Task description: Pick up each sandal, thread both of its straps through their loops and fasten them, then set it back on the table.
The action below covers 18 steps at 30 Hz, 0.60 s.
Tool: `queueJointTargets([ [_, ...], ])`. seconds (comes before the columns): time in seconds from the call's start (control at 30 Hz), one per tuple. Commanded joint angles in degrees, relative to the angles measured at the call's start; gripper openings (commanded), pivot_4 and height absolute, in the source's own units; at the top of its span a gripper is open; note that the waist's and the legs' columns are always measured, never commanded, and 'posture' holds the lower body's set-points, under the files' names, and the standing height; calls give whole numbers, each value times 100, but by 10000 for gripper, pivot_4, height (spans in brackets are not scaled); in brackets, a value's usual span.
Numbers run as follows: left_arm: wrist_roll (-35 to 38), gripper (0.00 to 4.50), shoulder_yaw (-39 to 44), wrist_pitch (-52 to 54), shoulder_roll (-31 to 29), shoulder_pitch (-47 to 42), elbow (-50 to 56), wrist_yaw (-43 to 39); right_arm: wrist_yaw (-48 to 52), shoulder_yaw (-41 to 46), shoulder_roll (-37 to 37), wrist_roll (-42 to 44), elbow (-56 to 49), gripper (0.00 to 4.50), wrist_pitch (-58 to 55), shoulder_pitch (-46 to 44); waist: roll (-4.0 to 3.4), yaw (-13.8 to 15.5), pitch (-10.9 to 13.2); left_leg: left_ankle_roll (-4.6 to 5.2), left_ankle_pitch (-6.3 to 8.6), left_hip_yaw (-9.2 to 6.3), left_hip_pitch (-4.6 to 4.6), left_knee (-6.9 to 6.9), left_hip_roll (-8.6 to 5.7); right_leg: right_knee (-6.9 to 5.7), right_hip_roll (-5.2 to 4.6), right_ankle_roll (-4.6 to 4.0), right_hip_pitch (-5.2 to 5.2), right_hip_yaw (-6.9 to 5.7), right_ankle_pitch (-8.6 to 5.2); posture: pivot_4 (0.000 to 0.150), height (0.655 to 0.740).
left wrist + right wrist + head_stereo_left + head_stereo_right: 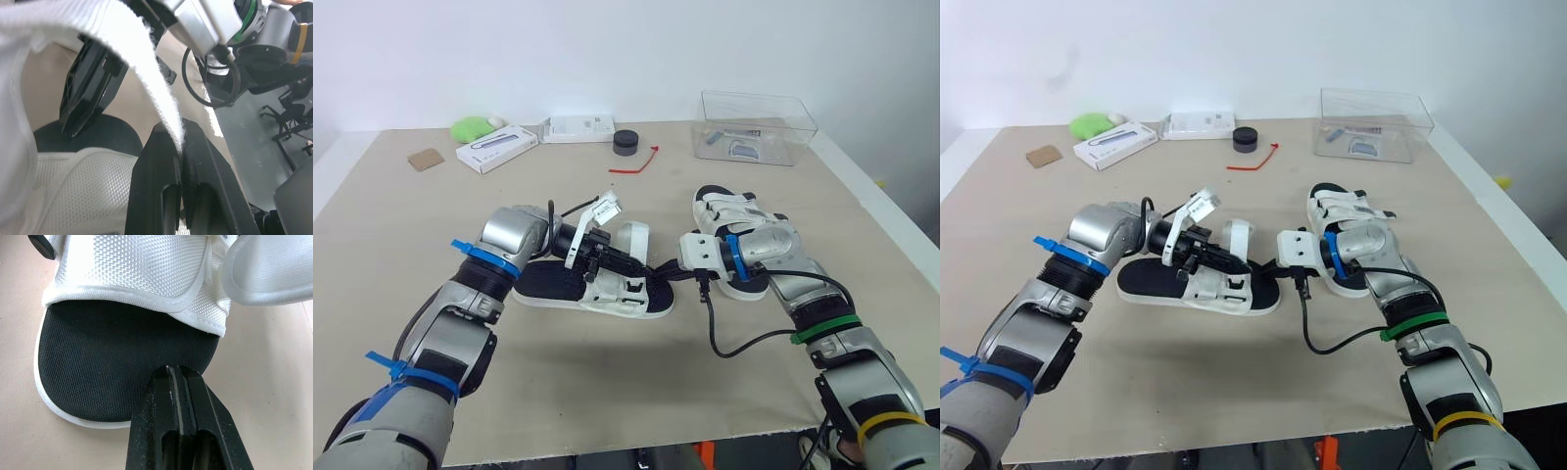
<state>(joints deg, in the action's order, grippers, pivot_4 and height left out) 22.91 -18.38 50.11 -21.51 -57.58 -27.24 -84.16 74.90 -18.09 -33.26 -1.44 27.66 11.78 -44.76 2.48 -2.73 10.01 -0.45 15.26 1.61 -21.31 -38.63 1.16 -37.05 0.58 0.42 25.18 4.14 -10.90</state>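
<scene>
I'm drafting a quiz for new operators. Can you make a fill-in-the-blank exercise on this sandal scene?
The left gripper pinches a white ___ of the near sandal. The right gripper, shut, is at the end of that sandal's ___ footbed. The other sandal lies by the robot's ___ arm. The clear box stands at the table's far ___ corner.
Missing words: strap; black; right; right.
</scene>
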Motion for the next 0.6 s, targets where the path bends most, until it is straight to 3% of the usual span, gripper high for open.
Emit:
queueJointTargets([
  [0.03,56,1230,-73,100,-55,85,366,-108,16,-30,-105,-146,58,0,-46,16,0,0,0,0,0,0,0,0,0,0,0,0,0,0,0,1500,7400],
  [0.6,34,1230,-193,290,-192,296,709,-17,25,-57,-62,-162,150,0,-8,-66,0,0,0,0,0,0,0,0,0,0,0,0,0,0,0,1500,7400],
])
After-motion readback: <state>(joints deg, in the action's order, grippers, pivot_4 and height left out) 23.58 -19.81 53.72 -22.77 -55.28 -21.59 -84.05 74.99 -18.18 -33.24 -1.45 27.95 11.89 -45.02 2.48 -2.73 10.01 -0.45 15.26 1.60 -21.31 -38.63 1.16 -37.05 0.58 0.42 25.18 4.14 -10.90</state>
